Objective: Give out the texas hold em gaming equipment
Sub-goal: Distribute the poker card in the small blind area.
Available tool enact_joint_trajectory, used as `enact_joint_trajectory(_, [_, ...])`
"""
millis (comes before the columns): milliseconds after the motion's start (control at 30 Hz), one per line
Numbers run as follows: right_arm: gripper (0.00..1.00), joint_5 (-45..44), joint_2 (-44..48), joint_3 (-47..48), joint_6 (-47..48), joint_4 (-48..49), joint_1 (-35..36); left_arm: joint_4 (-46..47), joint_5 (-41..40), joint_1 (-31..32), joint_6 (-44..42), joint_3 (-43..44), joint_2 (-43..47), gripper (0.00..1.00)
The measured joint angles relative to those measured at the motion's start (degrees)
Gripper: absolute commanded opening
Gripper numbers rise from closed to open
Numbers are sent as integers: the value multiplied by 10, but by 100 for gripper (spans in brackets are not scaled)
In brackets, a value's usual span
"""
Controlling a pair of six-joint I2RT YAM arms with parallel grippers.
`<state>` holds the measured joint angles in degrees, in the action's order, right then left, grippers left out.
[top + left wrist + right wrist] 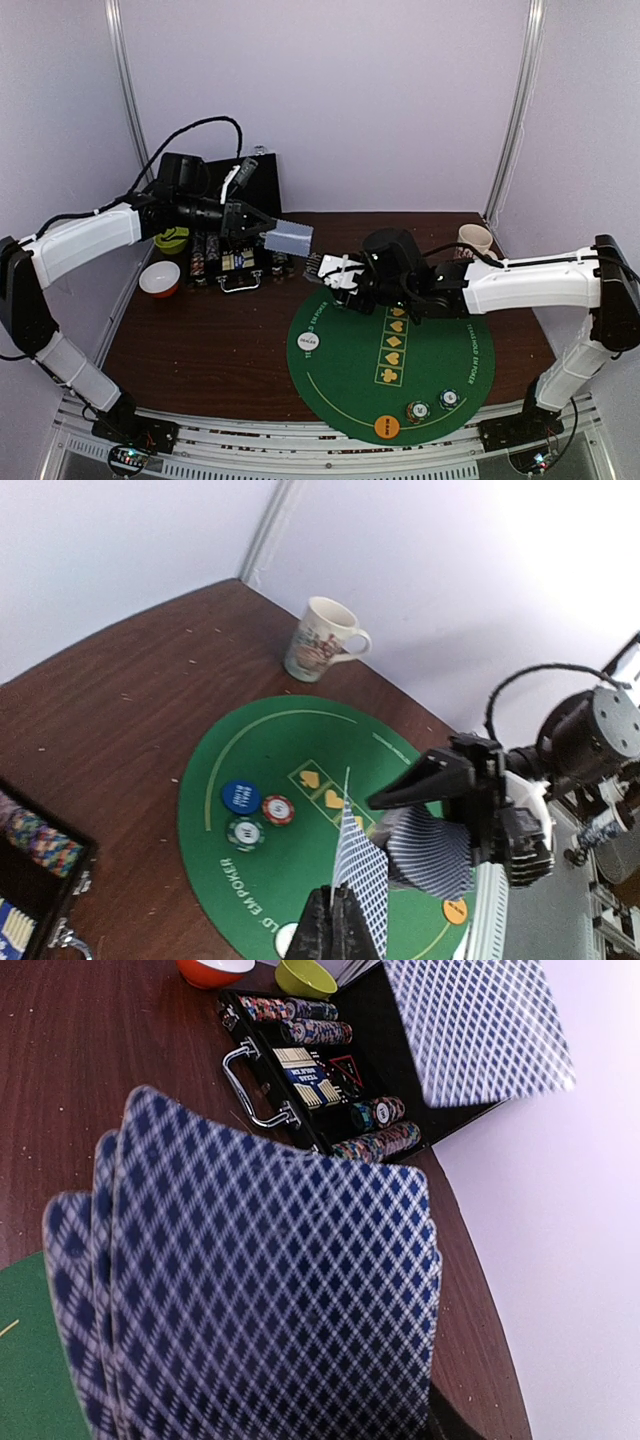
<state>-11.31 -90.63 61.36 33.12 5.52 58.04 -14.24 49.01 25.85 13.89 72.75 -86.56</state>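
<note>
One card [362, 878] tight in the left tool [335, 908], several fanned cards [270, 1290] tight in the right tool [338, 275].

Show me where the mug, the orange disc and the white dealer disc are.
mug [316, 642], left wrist view, on its printed side.
orange disc [386, 427], top external view, on its centre.
white dealer disc [308, 341], top external view, on its centre.

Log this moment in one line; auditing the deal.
left tool: shut on single card | right tool: shut on card fan | chips: on mat
</note>
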Motion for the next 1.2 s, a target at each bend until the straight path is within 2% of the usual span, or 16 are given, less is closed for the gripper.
enact_joint_trajectory(167, [43, 0, 25, -9, 2, -13, 0, 3, -36, -53, -6, 6, -7, 0])
enact_joint_trajectory(367, [43, 0, 56, -21, 11, -39, -6, -31, -86, -43, -45, 92, -115, 0])
enact_joint_trajectory(467, [43, 2, 66, -26, 12, -47, -11, -71, -118, -25, -78, 160, -193, 0])
enact_joint_trajectory(767, [43, 15, 83, -37, 14, -55, -18, -165, -137, 30, -149, 407, -419, 0])
enact_joint_trajectory(867, [43, 19, 83, -37, 14, -56, -18, -196, -162, 46, -177, 459, -471, 0])
enact_joint_trajectory(1033, [43, 28, 84, -37, 13, -56, -19, -241, -189, 63, -234, 490, -516, 0])
enact_joint_trajectory(1200, [43, 30, 84, -37, 12, -56, -19, -262, -204, 71, -294, 500, -519, 0])
